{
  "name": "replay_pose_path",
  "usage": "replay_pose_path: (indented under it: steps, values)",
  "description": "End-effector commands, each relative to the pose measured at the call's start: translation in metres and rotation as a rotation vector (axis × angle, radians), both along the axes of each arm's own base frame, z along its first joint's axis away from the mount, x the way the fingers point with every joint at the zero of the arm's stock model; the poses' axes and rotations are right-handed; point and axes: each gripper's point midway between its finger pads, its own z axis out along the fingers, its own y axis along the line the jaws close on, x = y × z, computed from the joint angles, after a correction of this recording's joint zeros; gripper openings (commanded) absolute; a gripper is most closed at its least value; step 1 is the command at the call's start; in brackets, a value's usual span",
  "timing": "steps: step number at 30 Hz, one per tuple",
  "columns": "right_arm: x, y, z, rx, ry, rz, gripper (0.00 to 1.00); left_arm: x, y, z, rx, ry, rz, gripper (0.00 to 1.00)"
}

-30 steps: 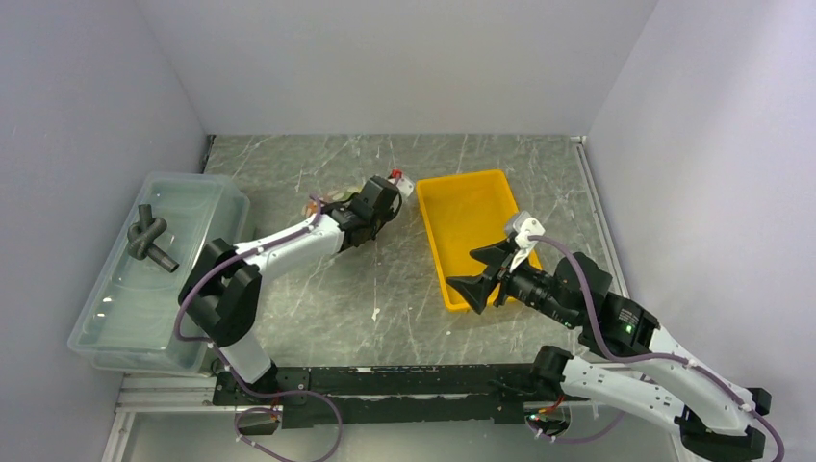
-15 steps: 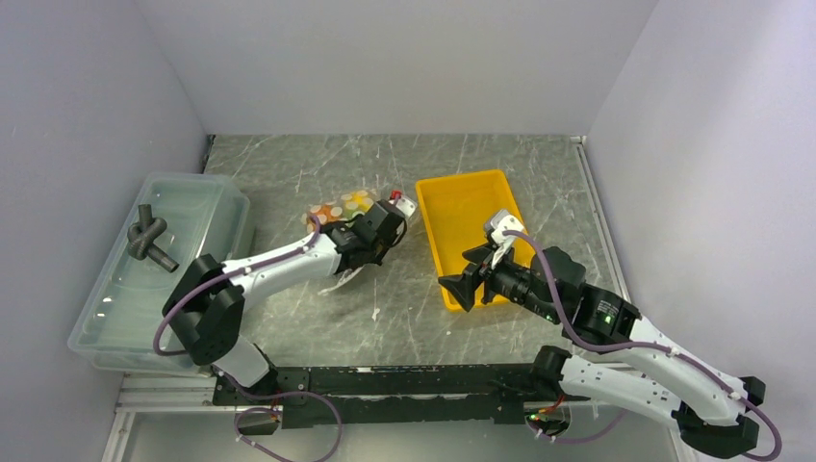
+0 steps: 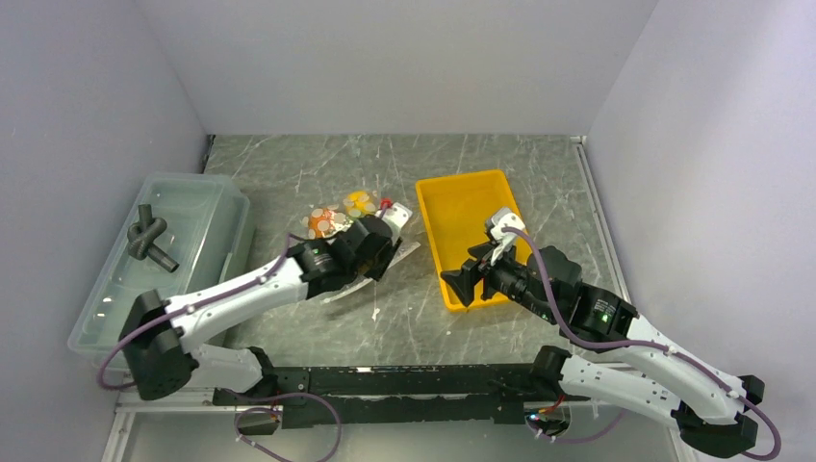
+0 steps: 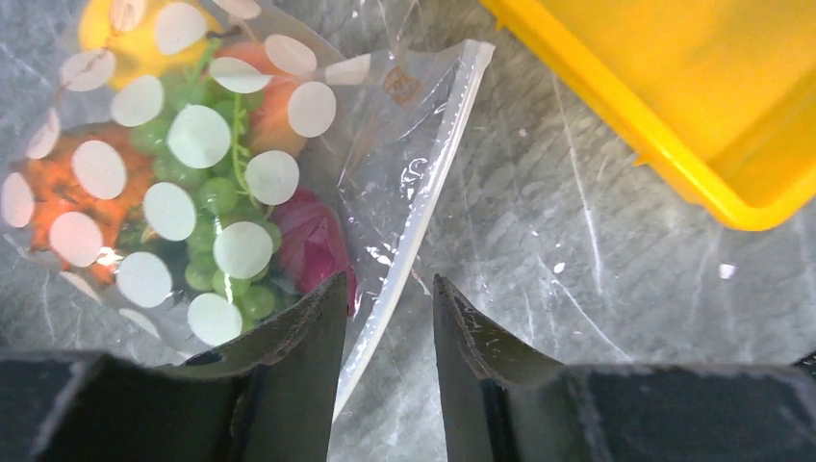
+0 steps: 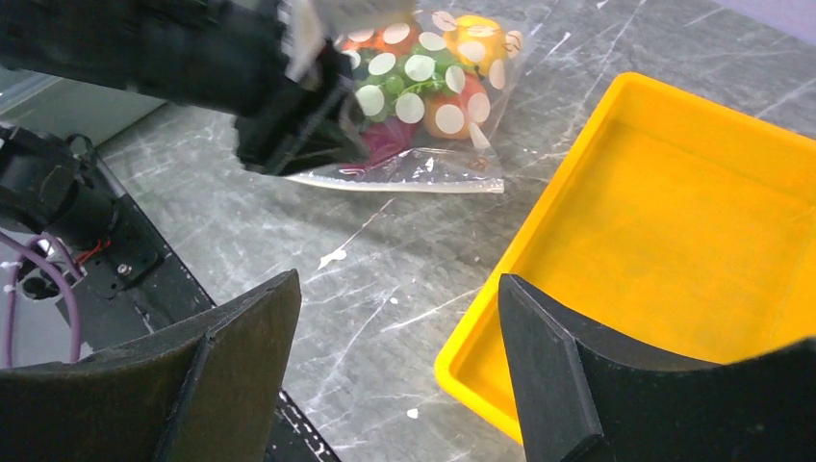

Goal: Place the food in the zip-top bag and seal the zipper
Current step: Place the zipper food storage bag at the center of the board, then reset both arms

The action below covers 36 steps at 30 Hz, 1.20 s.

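Note:
The zip-top bag [image 3: 339,218] lies flat on the table left of the yellow tray, clear with white dots. Inside it I see green grapes [image 4: 207,192], the orange pineapple [image 4: 58,192], a peach fruit [image 4: 279,106] and a dark red piece [image 4: 313,241]. The whitish zipper [image 4: 423,212] runs along the bag's right edge. My left gripper [image 4: 390,298] is well above the bag's near end [image 3: 369,262], its jaws a little apart, with the zipper lying on the table below them. My right gripper [image 5: 399,308] is wide open and empty above the tray's near left corner [image 3: 462,277].
The yellow tray [image 3: 471,192] stands right of the bag, nothing in it; its corner shows in the left wrist view [image 4: 674,77] and the right wrist view [image 5: 674,231]. A translucent lidded bin [image 3: 192,221] with a dark grey crossed piece [image 3: 149,241] on it stands at the left.
My left gripper has drawn back toward the near side along the bag's edge, uncovering the dotted bag. My right gripper has hardly moved.

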Motion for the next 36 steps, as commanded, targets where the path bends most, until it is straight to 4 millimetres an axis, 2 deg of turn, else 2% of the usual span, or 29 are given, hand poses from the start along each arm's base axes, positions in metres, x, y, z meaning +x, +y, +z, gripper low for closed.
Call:
replay_pose_path:
  steps: [1,6,7,8,9,15,20,25,29,36]
  values:
    - [0.008,-0.009,0.004,0.024,-0.003,-0.073,0.79,-0.015,0.003,0.030,-0.141,-0.014,0.013,0.46]
    - [0.012,-0.008,0.003,0.064,0.005,-0.108,0.82,-0.027,0.019,0.043,-0.171,-0.012,0.030,0.56]
    - [0.014,-0.008,0.003,0.066,0.007,-0.117,0.83,-0.030,0.021,0.045,-0.173,-0.008,0.025,0.73]
    - [0.015,-0.008,0.002,0.063,0.009,-0.122,0.83,-0.033,0.022,0.047,-0.178,-0.004,0.017,0.95]
    - [0.016,-0.008,0.001,0.058,0.012,-0.129,0.83,-0.036,0.024,0.050,-0.183,-0.002,0.007,0.99]
    - [0.029,-0.007,-0.010,0.008,0.040,-0.189,0.85,-0.045,0.038,0.060,-0.208,-0.016,0.017,1.00]
    - [0.040,-0.009,-0.015,-0.002,0.059,-0.224,0.86,-0.049,0.056,0.061,-0.152,0.011,0.081,1.00]
    - [0.057,-0.021,-0.022,-0.007,0.096,-0.287,0.86,-0.059,0.059,0.072,-0.174,0.028,0.059,1.00]
    - [0.067,-0.034,-0.026,-0.011,0.124,-0.322,0.87,-0.059,0.071,0.089,-0.227,-0.005,0.121,1.00]
    - [0.079,-0.063,-0.029,-0.010,0.155,-0.401,0.88,-0.061,0.077,0.116,-0.286,-0.091,0.077,1.00]
